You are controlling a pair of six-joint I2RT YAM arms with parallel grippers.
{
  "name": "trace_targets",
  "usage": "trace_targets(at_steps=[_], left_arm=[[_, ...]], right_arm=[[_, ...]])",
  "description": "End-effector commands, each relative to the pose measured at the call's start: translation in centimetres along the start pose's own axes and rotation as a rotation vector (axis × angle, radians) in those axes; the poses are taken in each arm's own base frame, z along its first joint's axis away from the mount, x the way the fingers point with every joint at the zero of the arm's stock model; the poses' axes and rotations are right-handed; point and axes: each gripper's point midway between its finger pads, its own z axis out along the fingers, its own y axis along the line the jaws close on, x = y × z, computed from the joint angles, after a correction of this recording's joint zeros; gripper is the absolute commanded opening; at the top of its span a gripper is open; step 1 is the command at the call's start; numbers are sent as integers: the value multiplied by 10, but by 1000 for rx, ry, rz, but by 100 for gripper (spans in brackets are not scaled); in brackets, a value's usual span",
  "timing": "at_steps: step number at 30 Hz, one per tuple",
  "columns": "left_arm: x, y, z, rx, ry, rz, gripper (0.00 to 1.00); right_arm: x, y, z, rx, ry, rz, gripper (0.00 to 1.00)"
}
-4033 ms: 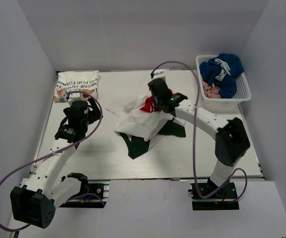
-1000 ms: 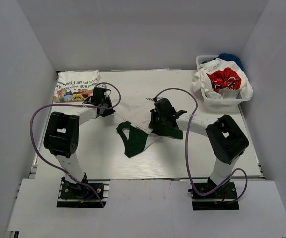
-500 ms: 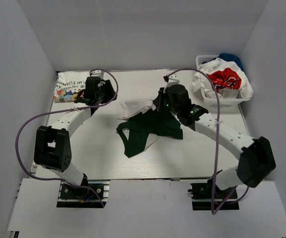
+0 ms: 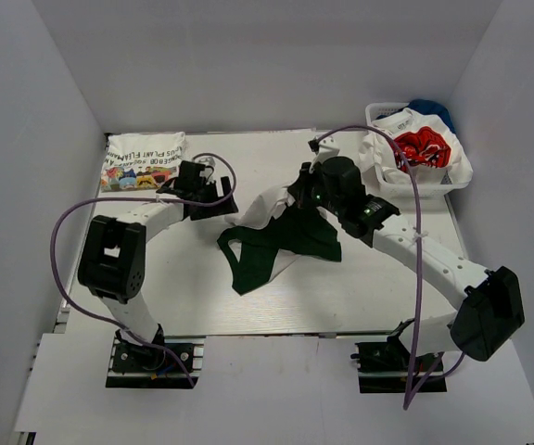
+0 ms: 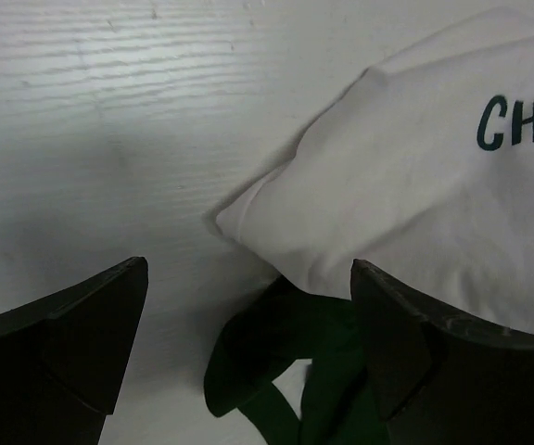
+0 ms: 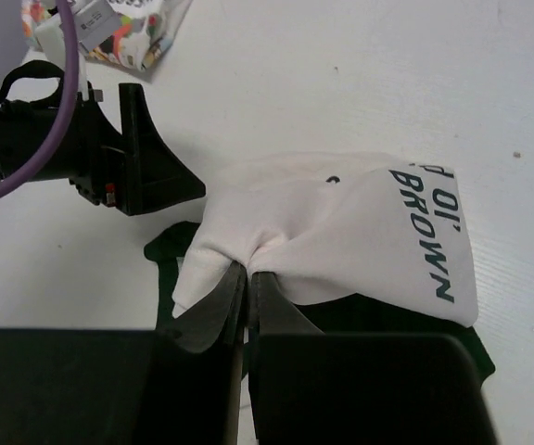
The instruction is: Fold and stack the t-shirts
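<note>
Right jaws pinch a bunched fold of the white-and-green t-shirt [image 6: 341, 232], mid-tabletop [image 4: 202, 297]. Left jaws spread wide, empty, just beside its white corner. Step looks like spreading it flat for folding. Next, left needs a corner grip. Folded t-shirt [image 4: 145, 159] sits far-left.

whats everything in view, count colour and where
folded t-shirt: 1, white with colourful print, far left table corner
green and white t-shirt: 1, dark green and white, crumpled mid-table
basket: 1, white mesh, far right corner
red-printed t-shirt: 1, white and red, draped over basket
blue cloth: 1, blue, back of basket
table: 1, white, under everything
cables: 2, purple, one along each arm
left gripper: 1, black, open beside the crumpled t-shirt
right gripper: 1, black, shut on its white cloth
</note>
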Motion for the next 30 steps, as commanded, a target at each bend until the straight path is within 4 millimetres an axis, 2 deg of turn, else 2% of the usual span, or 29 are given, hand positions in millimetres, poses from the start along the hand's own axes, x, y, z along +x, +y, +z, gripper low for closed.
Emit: trace_targets(at_steps=[1,3,4,5,6,7,8,9,10,11,12,13,14,18,19,22,23,26,27,28,30], left_arm=[[4,-18,12,76,35,26,100],[9,-21,22,62,58,25,100],[3,-21,27,53,54,25,100],[12,-20,38,44,89,25,100],[12,-17,44,27,99,23,100],[7,-19,48,27,99,23,100],[16,-19,59,23,127,28,100],[14,-23,62,19,127,37,94],[16,-20,66,4,139,46,86],[22,-21,72,4,155,51,72],[17,-22,70,6,154,75,53],[26,-26,68,14,184,91,19],[28,-30,68,18,188,99,1],[4,-34,40,4,78,115,0],[-14,-45,21,31,15,122,0],[-49,-64,-17,73,-118,128,0],[-69,-77,-45,111,-206,138,0],[-93,-99,-90,194,-333,158,0],[-103,-110,-119,235,-397,158,0],[-109,-117,-135,263,-433,166,0],[-128,-132,-172,311,-518,181,0]], right_arm=[[8,-7,9,30,18,4,0],[13,-9,14,38,31,0,0],[17,-10,15,43,41,-4,0],[21,-12,19,51,51,-4,0],[25,-13,21,52,59,-7,0],[29,-13,23,49,71,-8,0],[32,-13,25,46,77,-7,0],[35,-18,28,67,83,-10,0],[38,-15,29,51,91,-6,0],[41,-16,30,51,98,-5,0],[42,-17,30,58,99,-7,0],[43,-21,31,78,100,-10,0],[42,-22,31,84,99,-9,0],[23,-32,24,153,41,-9,0],[21,-34,23,161,33,-13,0],[-5,-36,10,193,-44,-21,0],[-13,-35,7,194,-70,-17,0],[-42,-28,-17,169,-157,-34,0],[-51,-25,-26,159,-185,-35,0],[-69,-20,-37,144,-229,-46,0],[-84,-9,-48,97,-257,-94,0]])
